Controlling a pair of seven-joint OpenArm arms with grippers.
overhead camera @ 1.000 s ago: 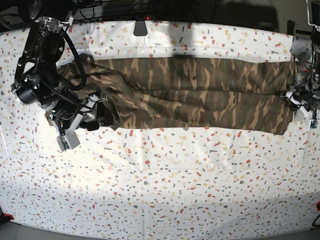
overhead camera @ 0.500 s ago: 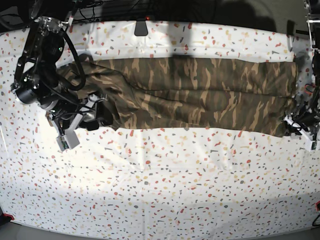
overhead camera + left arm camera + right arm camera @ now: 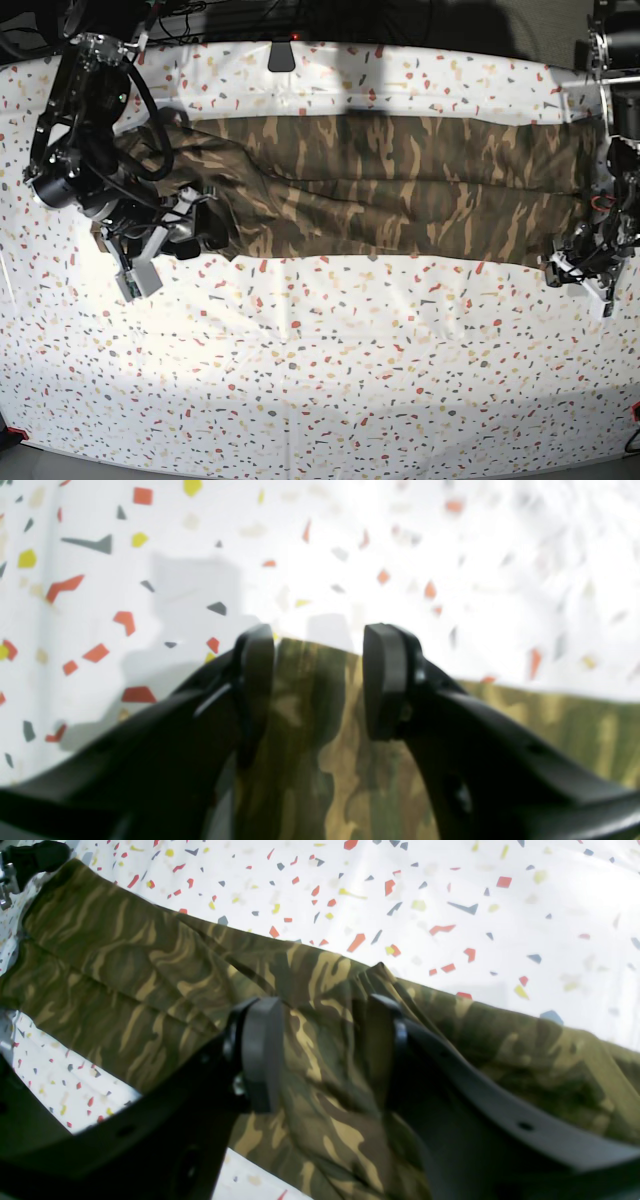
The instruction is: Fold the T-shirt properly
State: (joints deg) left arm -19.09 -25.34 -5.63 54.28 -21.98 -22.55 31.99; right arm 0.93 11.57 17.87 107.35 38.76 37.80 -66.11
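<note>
The camouflage T-shirt (image 3: 400, 185) lies folded into a long band across the speckled table cloth. My right gripper (image 3: 203, 230) hovers at the shirt's left end. In the right wrist view its fingers (image 3: 260, 1055) stand apart over a raised crease of the T-shirt (image 3: 150, 975), and the right gripper (image 3: 322, 1055) is open, pinching nothing. My left gripper (image 3: 578, 266) is at the shirt's near right corner. In the left wrist view the left gripper (image 3: 320, 685) is open, with the corner of the T-shirt (image 3: 315, 740) lying between its fingers (image 3: 385, 680).
The white cloth speckled with red, yellow and grey (image 3: 330, 380) covers the whole table. A dark bracket (image 3: 281, 55) sits at the far edge, and cables hang behind it. The right arm's bulky body (image 3: 85, 150) stands over the shirt's left end.
The left arm has moved along the shirt's right end toward the near edge, coming to the near right corner. The right arm has stayed where it was.
</note>
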